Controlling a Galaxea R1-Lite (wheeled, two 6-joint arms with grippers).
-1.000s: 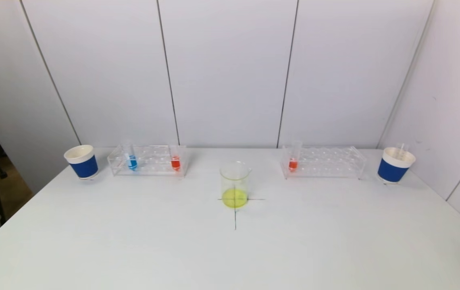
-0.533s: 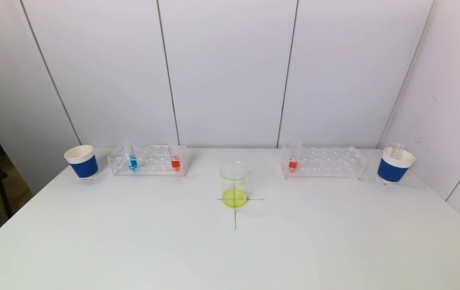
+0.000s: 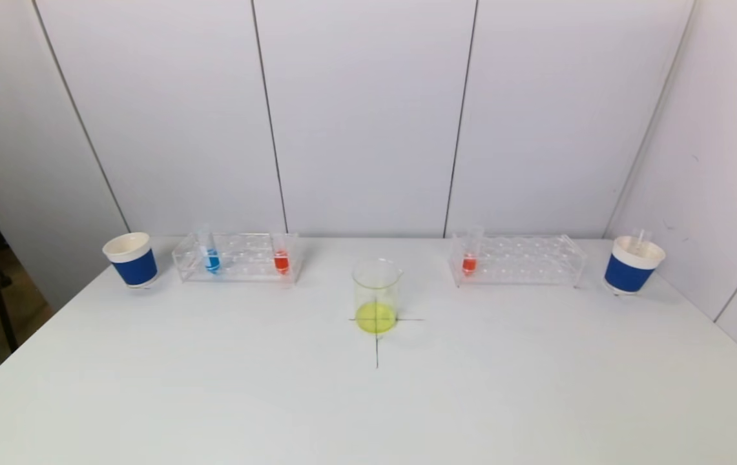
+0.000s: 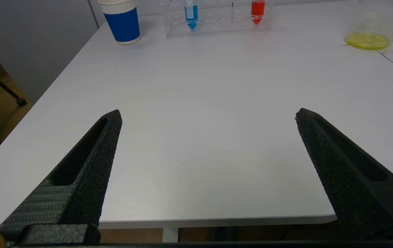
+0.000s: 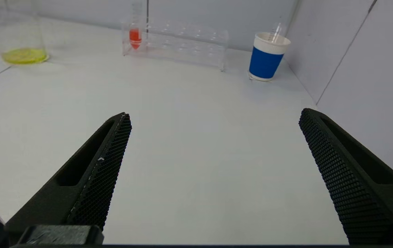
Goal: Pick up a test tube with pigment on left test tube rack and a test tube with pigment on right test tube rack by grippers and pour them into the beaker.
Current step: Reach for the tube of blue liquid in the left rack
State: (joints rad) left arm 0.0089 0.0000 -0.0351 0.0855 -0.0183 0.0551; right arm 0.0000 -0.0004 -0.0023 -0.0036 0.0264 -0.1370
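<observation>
Beaker (image 3: pixel 376 296) and racks unmoved

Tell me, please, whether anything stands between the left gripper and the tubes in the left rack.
Nothing visible does. The left gripper is open at the table's near edge, and only bare tabletop lies between it and the left rack holding the blue tube and red tube. The blue cup stands off to the side.
</observation>
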